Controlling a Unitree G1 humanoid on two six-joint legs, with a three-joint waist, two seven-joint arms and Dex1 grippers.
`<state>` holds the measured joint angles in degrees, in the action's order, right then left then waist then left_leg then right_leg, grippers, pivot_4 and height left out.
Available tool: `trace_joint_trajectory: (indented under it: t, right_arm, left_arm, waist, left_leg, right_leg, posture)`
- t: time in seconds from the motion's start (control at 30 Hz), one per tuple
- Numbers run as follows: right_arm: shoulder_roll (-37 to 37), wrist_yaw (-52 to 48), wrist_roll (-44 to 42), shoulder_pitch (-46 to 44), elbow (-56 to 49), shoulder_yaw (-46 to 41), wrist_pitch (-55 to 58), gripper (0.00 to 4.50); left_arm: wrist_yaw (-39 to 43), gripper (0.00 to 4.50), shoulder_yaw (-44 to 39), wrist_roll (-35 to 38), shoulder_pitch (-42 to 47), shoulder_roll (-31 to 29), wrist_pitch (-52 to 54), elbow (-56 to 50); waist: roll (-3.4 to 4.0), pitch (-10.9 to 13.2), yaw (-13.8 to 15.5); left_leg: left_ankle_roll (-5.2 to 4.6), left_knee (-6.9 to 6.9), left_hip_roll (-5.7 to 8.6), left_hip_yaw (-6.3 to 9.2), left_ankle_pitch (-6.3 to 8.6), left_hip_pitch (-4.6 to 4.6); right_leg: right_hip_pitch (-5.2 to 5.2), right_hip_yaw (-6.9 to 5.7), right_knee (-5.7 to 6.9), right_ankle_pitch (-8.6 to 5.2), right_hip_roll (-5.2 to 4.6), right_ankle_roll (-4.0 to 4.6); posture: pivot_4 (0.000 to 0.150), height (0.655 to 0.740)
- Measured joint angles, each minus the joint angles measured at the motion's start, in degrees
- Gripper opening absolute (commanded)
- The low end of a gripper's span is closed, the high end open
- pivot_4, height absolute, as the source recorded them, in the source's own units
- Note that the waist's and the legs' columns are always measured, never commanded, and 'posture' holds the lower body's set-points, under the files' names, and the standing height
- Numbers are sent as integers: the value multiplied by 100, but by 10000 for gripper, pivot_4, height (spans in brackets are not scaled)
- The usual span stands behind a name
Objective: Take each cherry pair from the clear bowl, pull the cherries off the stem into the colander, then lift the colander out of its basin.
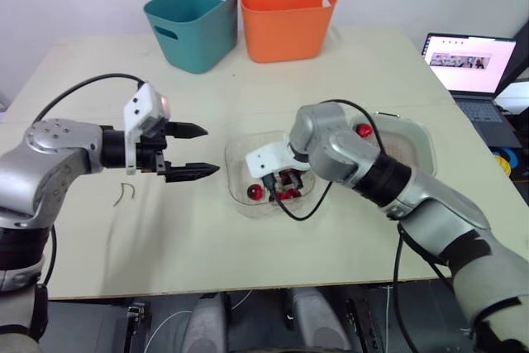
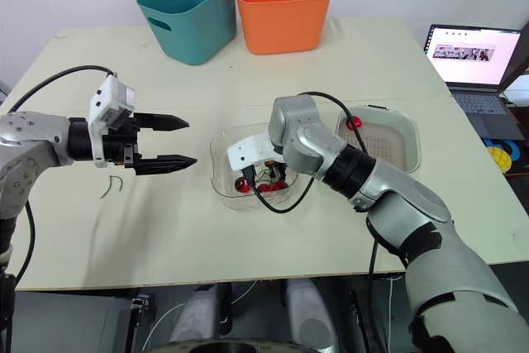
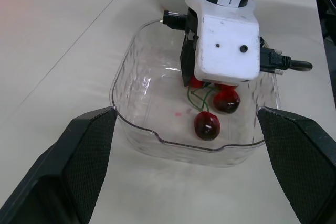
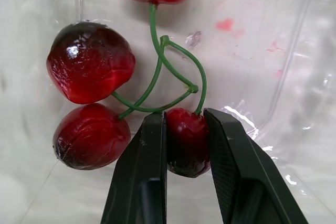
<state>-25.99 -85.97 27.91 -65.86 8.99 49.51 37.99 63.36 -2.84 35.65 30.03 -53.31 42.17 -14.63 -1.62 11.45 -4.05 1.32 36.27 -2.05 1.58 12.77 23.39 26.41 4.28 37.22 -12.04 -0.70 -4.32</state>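
Observation:
The clear bowl [image 1: 235, 153] sits mid-table and holds several dark red cherries [image 3: 207, 125] joined by green stems [image 4: 157, 72]. My right gripper [image 4: 185, 124] reaches down into the bowl and is shut on one cherry [image 4: 185, 145] of a pair. My left gripper [image 1: 211, 150] hovers open just left of the bowl, pointing at it, with nothing between its fingers. To the right of the bowl stands the white basin [image 2: 415, 155] with the colander [image 2: 388, 145] inside. One red cherry [image 2: 355, 123] lies at the colander's far-left corner.
A bare green stem [image 1: 124, 194] lies on the table under my left arm. A teal bin [image 1: 192, 21] and an orange bin [image 1: 287, 18] stand at the back. An open laptop [image 1: 471, 64] sits beyond the table's right edge.

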Motion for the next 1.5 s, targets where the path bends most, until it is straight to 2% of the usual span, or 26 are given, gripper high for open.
trace_joint_trajectory:
  t: [0.57,0.77,0.9,1.03,1.13,1.33,1.5]
  right_arm:
    - [-436,72,-56,-152,-922,-969,577,8628]
    - [-533,295,-193,-164,-1141,-1380,985,8628]
    - [-866,628,-137,75,-1860,-1457,743,8628]
    - [-868,908,-145,288,-2115,-1501,824,8628]
    - [-665,1242,-304,261,-2123,-1994,1267,8628]
    - [335,2339,-1023,-226,-2000,-3664,2488,8628]
    - [1180,3426,-1570,-320,-2082,-4984,3339,8628]
  left_arm:
    - [81,45000,152,-114,260,58,-37,320]
    - [158,45000,165,-140,433,59,-65,491]
    - [209,45000,168,-143,457,59,-66,614]
    - [263,45000,168,-131,546,63,-57,711]
    - [254,45000,69,-29,727,101,11,877]
    - [-137,45000,-595,544,1687,489,523,1548]
    - [-259,45000,-744,633,2496,700,628,2181]
  waist:
    - [0,0,3]
    - [0,0,5]
    - [-1,-1,6]
    - [-1,0,0]
    - [-1,0,3]
    - [-1,-1,8]
    - [-1,-1,11]
  left_leg:
    - [0,0,1,1,0,0]
    - [0,0,1,1,0,0]
    - [0,-1,1,2,0,0]
    - [0,0,0,2,0,0]
    - [1,1,1,1,0,0]
    - [0,0,1,10,-1,1]
    - [1,-1,2,11,-1,2]
  right_leg:
    - [-1,-1,0,0,-1,0]
    - [-1,-1,0,0,-1,0]
    - [-1,-2,-1,-1,-1,-1]
    - [0,-1,1,-2,0,3]
    - [-1,-1,1,0,-1,1]
    - [-5,-8,0,2,-1,-2]
    - [-6,-9,0,3,-3,-2]
  posture:
    - [1500,7400]
    - [1500,7400]
    - [1500,7400]
    - [1500,7400]
    - [1500,7400]
    - [1500,7400]
    - [1500,7400]
